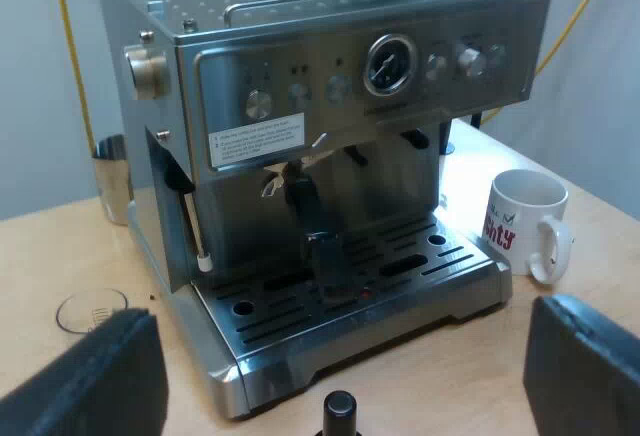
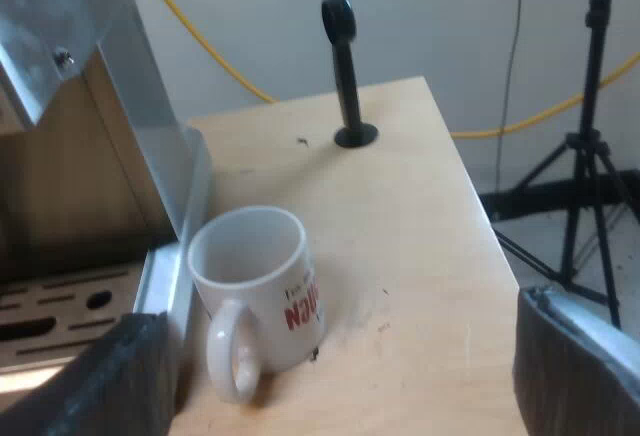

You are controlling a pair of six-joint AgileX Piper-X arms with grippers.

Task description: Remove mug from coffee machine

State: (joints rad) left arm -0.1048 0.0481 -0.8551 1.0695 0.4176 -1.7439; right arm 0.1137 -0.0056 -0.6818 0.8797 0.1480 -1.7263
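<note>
Findings at this moment:

1. Mug (image 2: 255, 296): it stands upright on the wooden table (image 2: 420, 216), off the espresso machine (image 1: 330, 106) and just beside the side edge of its drip tray (image 1: 350, 286). It is white with red lettering and its handle faces your right wrist camera. The interior appears empty. Whether its wall touches the machine's side cannot be told. From the left wrist view the same mug (image 1: 527, 221) sits on the table by the tray's corner.

2. Right gripper (image 2: 345, 381): it is spread wide, one finger at each side of the view, and it holds nothing. The mug lies between and beyond the fingers (image 2: 580, 361), apart from both.

3. Left gripper (image 1: 338, 371): it is also spread wide and empty, and it faces the machine's front. Its fingers (image 1: 90, 376) touch nothing.

4. Espresso machine: the pressure gauge (image 1: 390, 64) and a row of knobs show on the front panel. No cup stands on the drip tray grille. A dark item sits at mid-tray, and you cannot tell what it is.

5. Other items: a metal jug (image 1: 112, 176) stands on the table beside the machine. A black knob (image 1: 339, 408) shows between your left fingers. A black post (image 2: 345, 66) stands upright on the table beyond the mug. A tripod (image 2: 590, 156) stands on the floor off the table's edge.
</note>
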